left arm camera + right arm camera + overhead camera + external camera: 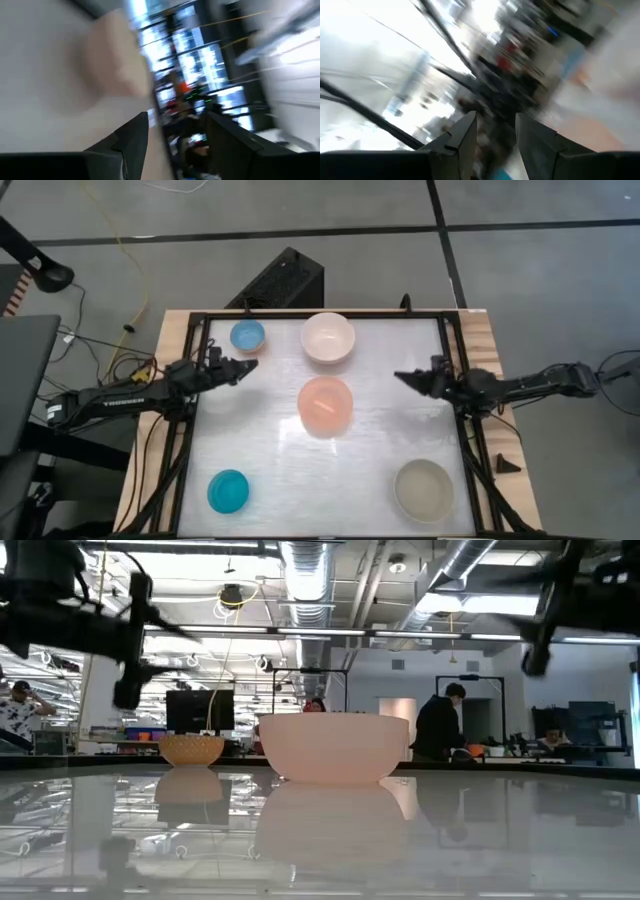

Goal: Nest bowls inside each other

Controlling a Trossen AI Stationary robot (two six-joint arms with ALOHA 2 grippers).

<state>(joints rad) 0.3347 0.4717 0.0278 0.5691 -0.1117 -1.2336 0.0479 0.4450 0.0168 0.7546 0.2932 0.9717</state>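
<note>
Five bowls stand apart on their bases on the white table. A light blue bowl (248, 335) and a white bowl (328, 338) stand at the far side. A salmon-pink bowl (325, 405) is in the middle, a teal-blue bowl (228, 491) at the near left and a grey-beige bowl (424, 490) at the near right. My left gripper (247, 367) hovers open just near of the light blue bowl, pointing toward the middle. My right gripper (403, 378) hovers open to the right of the pink bowl, pointing at it. Both wrist views show a gap with nothing between the fingers.
A black frame (322, 313) runs around the table top. A black box (280, 280) and yellow cable lie on the floor beyond the far edge. People and desks show in the room behind. Bare table lies between the bowls.
</note>
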